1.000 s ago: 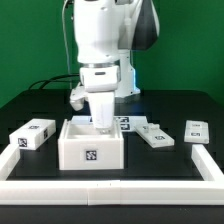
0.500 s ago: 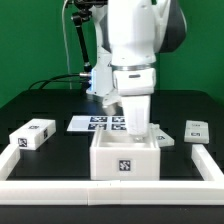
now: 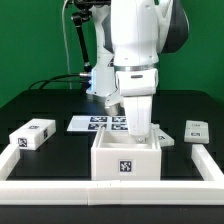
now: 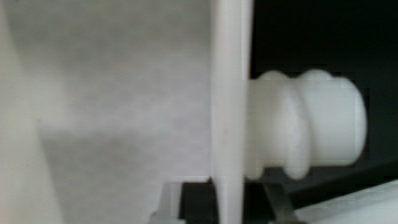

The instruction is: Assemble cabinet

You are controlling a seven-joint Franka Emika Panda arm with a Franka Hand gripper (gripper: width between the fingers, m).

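Observation:
The white boxy cabinet body (image 3: 126,161) stands open-topped on the black table, a tag on its front face. My gripper (image 3: 136,137) reaches down into it and is shut on its back wall. In the wrist view the thin white wall (image 4: 230,90) runs edge-on between my dark fingers (image 4: 196,205), with my gripper (image 4: 231,205) closed on it. A ridged round white knob (image 4: 306,120) sticks out from the wall's far side. A small white tagged block (image 3: 33,134) lies at the exterior view's left. A flat tagged panel (image 3: 195,131) lies at the right.
The marker board (image 3: 96,123) lies behind the body. Another white panel (image 3: 166,139) lies just right of the body, partly hidden. White border rails run along the front (image 3: 100,190) and the right (image 3: 205,160).
The gripper and the cabinet body moved together toward the exterior view's right a second ago. In the last half second they have stayed nearly still.

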